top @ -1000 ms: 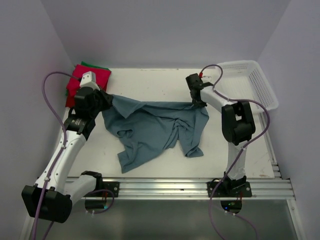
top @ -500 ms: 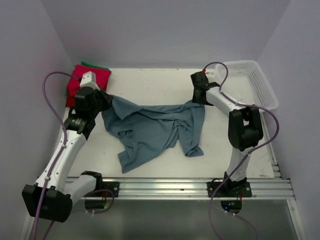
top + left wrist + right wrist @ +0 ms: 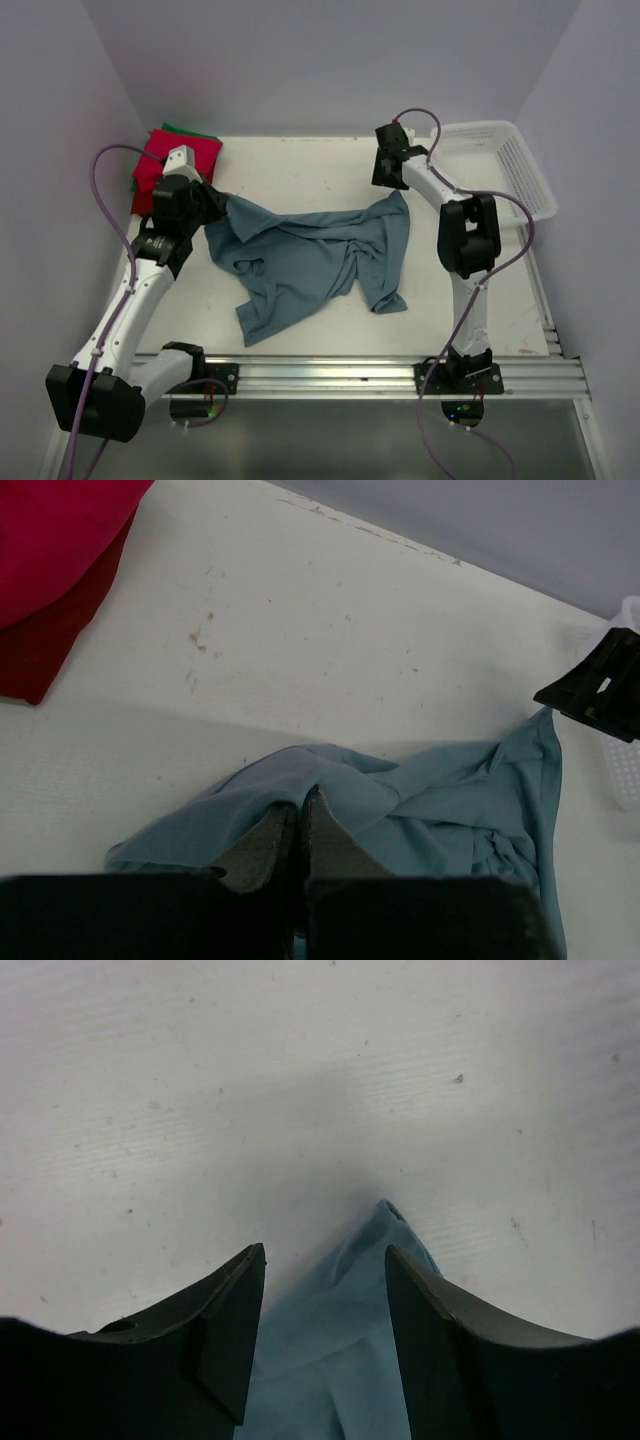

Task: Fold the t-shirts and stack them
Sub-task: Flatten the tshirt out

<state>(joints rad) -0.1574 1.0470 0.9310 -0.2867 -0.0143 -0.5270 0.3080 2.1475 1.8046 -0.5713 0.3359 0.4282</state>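
A dusty blue-grey t-shirt lies crumpled across the middle of the table. My left gripper is shut on its left edge; in the left wrist view the cloth drapes over the closed fingertips. My right gripper stands open just beyond the shirt's far right corner. In the right wrist view that corner lies on the table between the spread fingers, untouched. Folded red t-shirts sit stacked at the far left, with a green one's edge showing behind.
A white mesh basket stands at the far right corner. The red stack lies close beside the left gripper. Grey walls enclose the table at the left, back and right. A metal rail runs along the near edge.
The right gripper has opened, let go of the shirt's far right corner and drawn back toward the far wall; the corner dropped onto the table. The left gripper keeps its hold.
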